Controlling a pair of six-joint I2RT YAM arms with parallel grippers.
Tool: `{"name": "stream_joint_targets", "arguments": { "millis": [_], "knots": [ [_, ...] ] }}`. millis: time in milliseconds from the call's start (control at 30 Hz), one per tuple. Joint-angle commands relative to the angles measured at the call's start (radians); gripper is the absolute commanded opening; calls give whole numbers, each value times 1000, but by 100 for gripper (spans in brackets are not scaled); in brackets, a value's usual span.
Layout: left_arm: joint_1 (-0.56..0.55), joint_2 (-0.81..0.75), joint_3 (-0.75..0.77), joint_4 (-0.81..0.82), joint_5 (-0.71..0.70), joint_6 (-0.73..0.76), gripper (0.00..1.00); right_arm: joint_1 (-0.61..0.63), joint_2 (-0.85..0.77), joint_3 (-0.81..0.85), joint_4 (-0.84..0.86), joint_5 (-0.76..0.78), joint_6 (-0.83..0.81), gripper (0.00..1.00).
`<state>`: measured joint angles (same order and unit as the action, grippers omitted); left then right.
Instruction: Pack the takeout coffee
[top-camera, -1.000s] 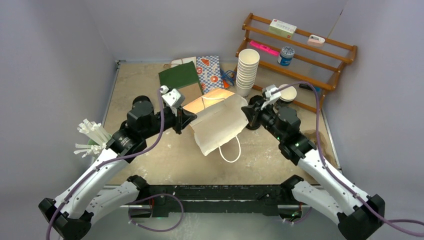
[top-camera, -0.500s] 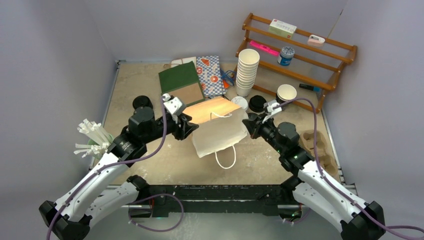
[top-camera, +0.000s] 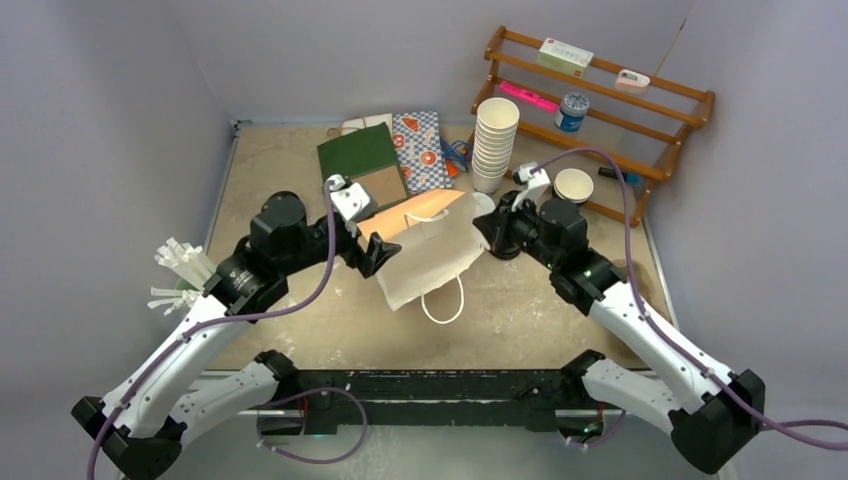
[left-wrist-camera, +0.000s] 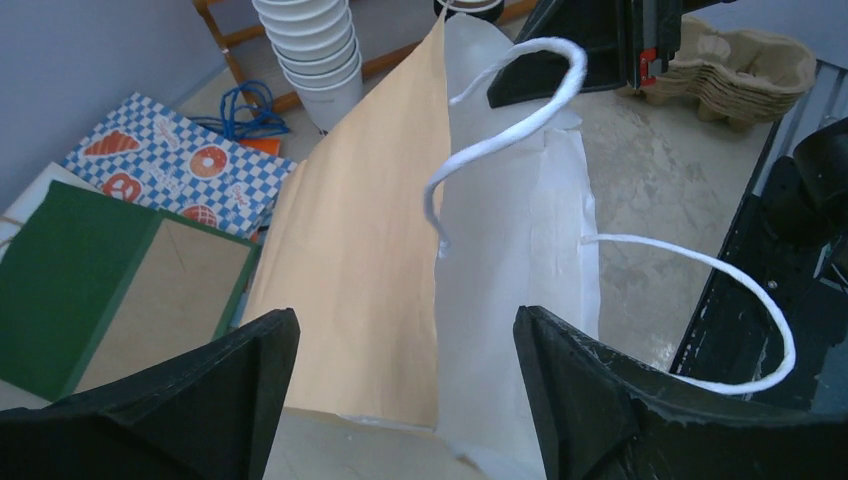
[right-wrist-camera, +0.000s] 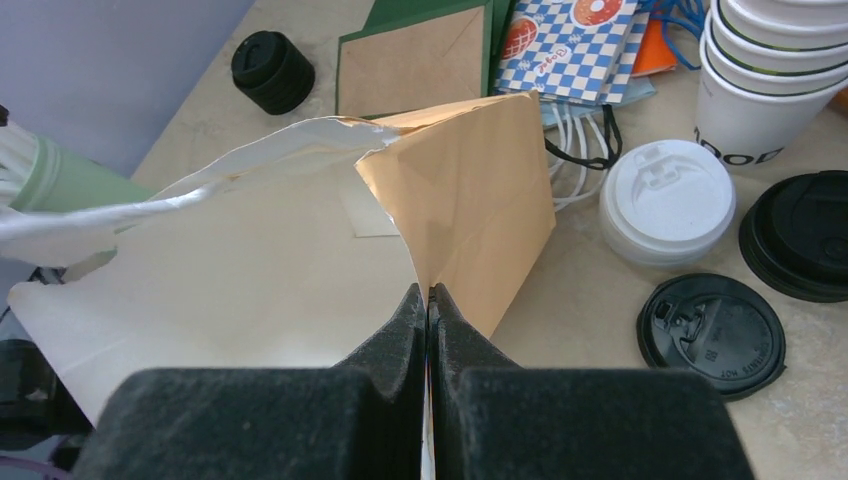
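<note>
**Bag held by one edge, coffees not yet packed**

Showing a white paper bag (top-camera: 432, 258) held up tilted above the middle of the surface (top-camera: 520, 310), tan outer side turned toward the far wall. Pinched at its right-hand fold by the right jaws, pressed fully together on the paper, probably to keep the mouth raised and steady for loading. Flanked on the other side by the left jaws, spread wide, straddling the bag's rim without gripping anything. Seemingly placed there to take hold of the opening or spread it.

No sign of coffee inside, as far as can be seen. Standing outside the bag, on the surface just right of the right jaws: a short stack of white lids (right-wrist-camera: 667, 200), and nearer the camera a black lid (right-wrist-camera: 712, 335), no cup beneath it. Both close beside the bag's tan corner and well apart from the left jaws, across the whole bag.
</note>
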<state>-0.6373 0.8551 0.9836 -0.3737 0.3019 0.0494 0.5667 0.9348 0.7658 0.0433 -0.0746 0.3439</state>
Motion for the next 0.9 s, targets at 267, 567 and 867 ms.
{"name": "stream_joint_targets", "arguments": {
  "millis": [267,567,867],
  "knots": [
    [-5,164,249,-103,-52,83,79,4,115,285,-251,-62,87,0],
    [-5,257,296,-88,-30,74,70,4,164,360,-303,-59,101,0],
    [-6,241,306,-37,17,23,71,5,246,463,-355,-15,101,0]
  ]
}}
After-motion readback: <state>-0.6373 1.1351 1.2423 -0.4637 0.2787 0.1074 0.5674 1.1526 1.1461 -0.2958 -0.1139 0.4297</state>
